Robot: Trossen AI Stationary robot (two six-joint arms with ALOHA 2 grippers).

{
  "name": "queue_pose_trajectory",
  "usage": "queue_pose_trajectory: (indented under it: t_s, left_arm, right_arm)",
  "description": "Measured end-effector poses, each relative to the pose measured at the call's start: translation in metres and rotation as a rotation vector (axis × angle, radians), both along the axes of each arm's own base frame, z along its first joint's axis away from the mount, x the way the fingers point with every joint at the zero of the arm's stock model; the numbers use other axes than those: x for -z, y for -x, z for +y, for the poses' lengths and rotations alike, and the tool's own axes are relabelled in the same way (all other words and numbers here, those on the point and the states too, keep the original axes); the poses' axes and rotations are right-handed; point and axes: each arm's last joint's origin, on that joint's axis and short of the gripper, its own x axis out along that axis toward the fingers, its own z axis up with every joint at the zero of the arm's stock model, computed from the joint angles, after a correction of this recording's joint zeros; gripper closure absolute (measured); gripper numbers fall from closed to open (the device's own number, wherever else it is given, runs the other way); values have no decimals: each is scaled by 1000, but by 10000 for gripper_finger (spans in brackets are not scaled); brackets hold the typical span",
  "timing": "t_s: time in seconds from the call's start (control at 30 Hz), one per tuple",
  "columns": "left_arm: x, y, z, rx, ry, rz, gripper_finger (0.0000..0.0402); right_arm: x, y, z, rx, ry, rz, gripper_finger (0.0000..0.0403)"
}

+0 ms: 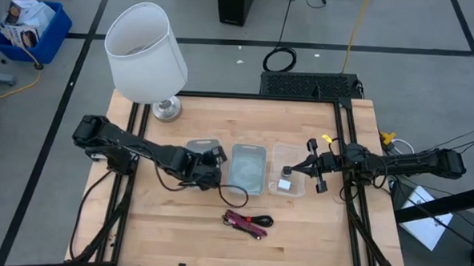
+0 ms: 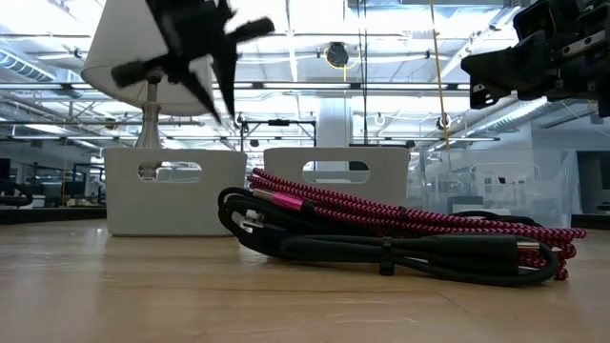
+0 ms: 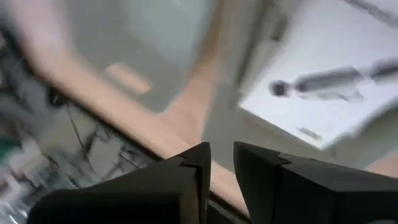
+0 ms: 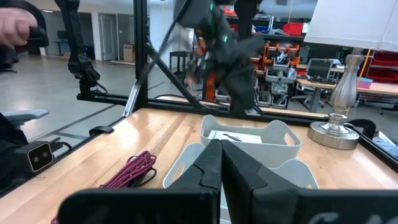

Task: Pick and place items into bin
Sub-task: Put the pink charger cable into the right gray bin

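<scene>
The left claw (image 1: 218, 155) hangs over the far left grey plastic bin (image 1: 203, 151), fingers close together and holding nothing I can see. A white square card with black marks (image 3: 336, 93) lies in that bin, below the claw. I think a drop is just done. Next it must reach the coiled red-and-black cable (image 1: 247, 222), which lies on the wooden surface (image 1: 176, 235), nearer the front edge than the claw. The left arm stretches low and bent. The right claw (image 1: 311, 164) waits above the clear bin (image 1: 287, 169), fingers almost shut and empty.
</scene>
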Motion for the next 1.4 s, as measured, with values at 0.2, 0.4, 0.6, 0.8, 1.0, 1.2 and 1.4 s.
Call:
queue_pose_trajectory:
  t_s: [0.2,0.4,0.6,0.8,1.0,1.2,1.4]
  left_arm:
    - [-56,25,-11,-238,504,-318,375]
    - [-73,59,-42,-272,1046,-469,397]
    - [-27,95,-69,-56,1188,-687,399]
    - [24,120,-61,-25,1312,-971,399]
    - [61,142,-41,5,1300,-1155,400]
    - [85,158,-17,-26,1280,-1249,400]
    - [93,160,-6,-87,1249,-1264,400]
  right_arm:
    - [-2,0,0,7,29,-28,403]
    - [-2,0,0,4,44,-32,403]
    - [-3,0,4,-8,57,-42,403]
    - [-19,-2,17,-101,45,-113,403]
    - [-43,-15,33,-109,96,-103,403]
    - [-79,-41,47,-53,135,80,387]
    - [-108,-75,72,2,185,278,336]
